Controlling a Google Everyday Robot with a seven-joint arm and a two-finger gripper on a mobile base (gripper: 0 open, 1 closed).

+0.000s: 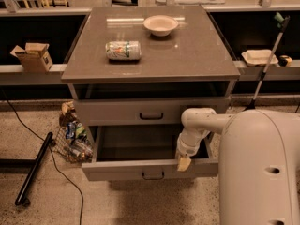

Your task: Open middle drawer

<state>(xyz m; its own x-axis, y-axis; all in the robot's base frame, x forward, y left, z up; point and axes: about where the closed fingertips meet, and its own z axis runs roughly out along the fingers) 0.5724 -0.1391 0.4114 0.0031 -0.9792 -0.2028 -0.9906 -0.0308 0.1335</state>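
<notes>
Grey cabinet top (201,55), toppled can (123,50), bowl (161,25)

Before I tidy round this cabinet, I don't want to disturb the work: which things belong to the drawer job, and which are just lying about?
Job: middle drawer, standing open; gripper at its front edge, right of the handle.
Lying about: can on its side and bowl on the cabinet top; cardboard box at left.
</notes>
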